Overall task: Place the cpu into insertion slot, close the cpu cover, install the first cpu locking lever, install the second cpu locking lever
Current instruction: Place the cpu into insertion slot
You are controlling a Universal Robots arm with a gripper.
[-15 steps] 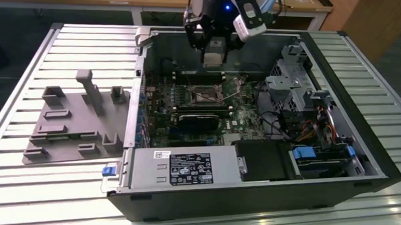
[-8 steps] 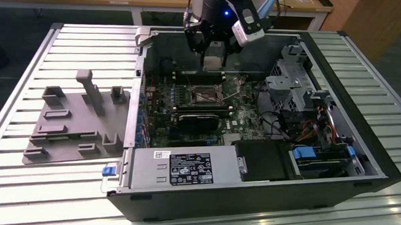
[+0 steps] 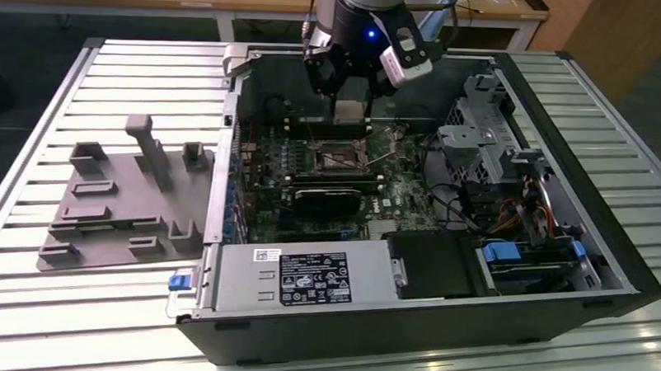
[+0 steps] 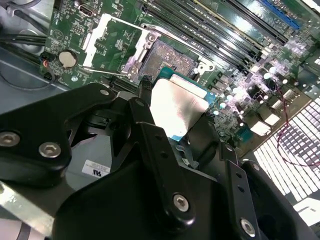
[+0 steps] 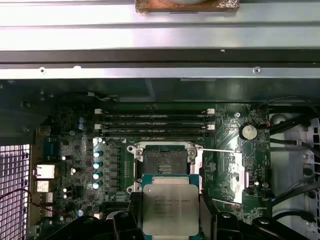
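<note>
Near the insertion slot, the cpu hangs clamped in the gripper.

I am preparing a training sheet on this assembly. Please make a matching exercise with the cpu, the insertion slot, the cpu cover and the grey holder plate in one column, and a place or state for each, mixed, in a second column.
Things:
1. cpu
2. insertion slot
3. cpu cover
4. grey holder plate

Places or states:
A. swung open, beside the slot
B. on the slatted table, at the exterior view's left of the computer case
C. held in the gripper
D. uncovered and empty

Pairs: 1-C, 2-D, 3-A, 4-B
</note>
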